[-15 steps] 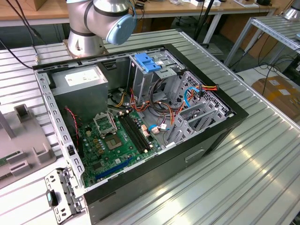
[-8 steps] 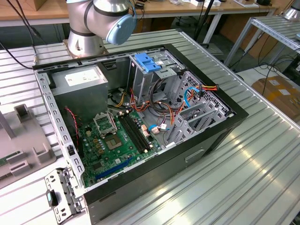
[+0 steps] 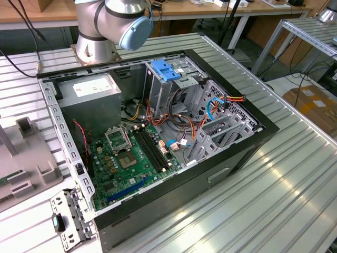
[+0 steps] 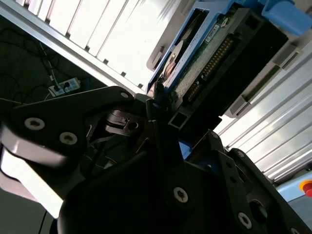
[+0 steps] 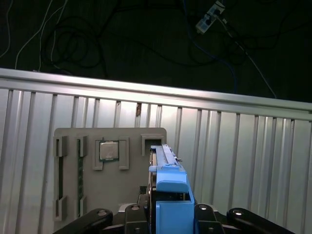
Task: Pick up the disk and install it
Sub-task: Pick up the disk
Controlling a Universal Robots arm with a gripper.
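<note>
Ribbed metal table (image 3: pixel 274 200) carries an open computer case (image 3: pixel 237 164) and a grey parts tray (image 5: pixel 73 156); the jaws are clenched on the disk (image 5: pixel 168 185), its blue rail showing.

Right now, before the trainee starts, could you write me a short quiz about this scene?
1. True or false: the end effector is closed on the disk.
2. In the first wrist view, what lies in the grey tray? A a fan; B a processor chip; C a screwdriver.
3. Fill in: in the exterior view, the computer case lies with its side ___.
Key: 1 true; 2 B; 3 open.
</note>
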